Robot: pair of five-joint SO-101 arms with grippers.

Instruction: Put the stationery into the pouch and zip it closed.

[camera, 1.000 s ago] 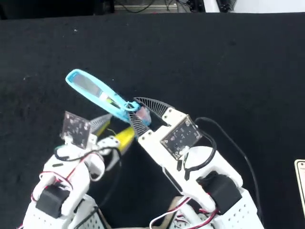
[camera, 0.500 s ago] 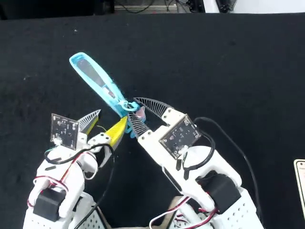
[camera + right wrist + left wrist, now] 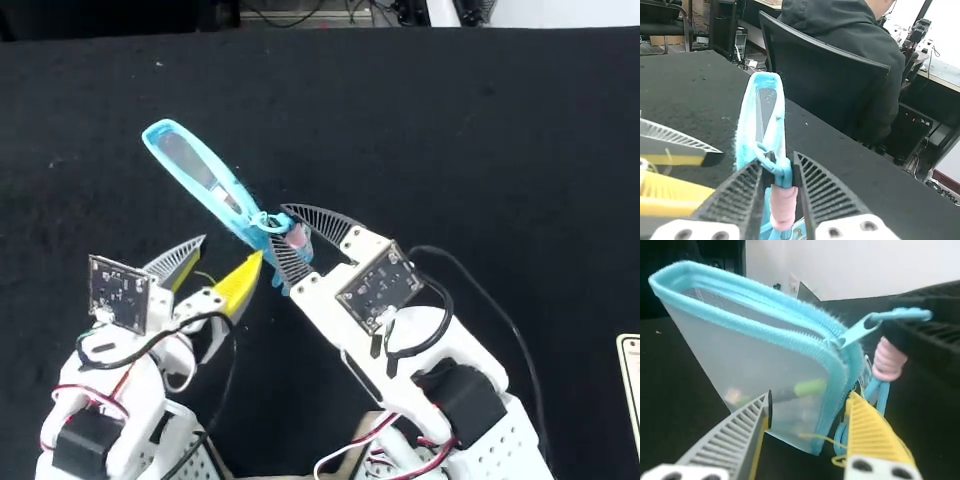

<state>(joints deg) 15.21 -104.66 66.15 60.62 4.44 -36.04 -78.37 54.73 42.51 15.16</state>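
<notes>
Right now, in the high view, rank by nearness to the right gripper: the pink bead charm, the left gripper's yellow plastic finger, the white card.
1. Pink bead charm: between the right gripper's fingers, by the blue zipper pull it pinches.
2. Yellow plastic finger: nearby, on the left side.
3. White card: far right on the table.

Stationery [image 3: 809, 387] blurred through pouch [image 3: 755, 355] wall, kinds too unclear to tell

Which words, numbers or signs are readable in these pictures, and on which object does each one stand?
None can be read.
The light blue mesh zip pouch shows no print.
Marks on the square circuit board are too small to read.
The pale card at the high view's right edge is cut off, unreadable.
</notes>
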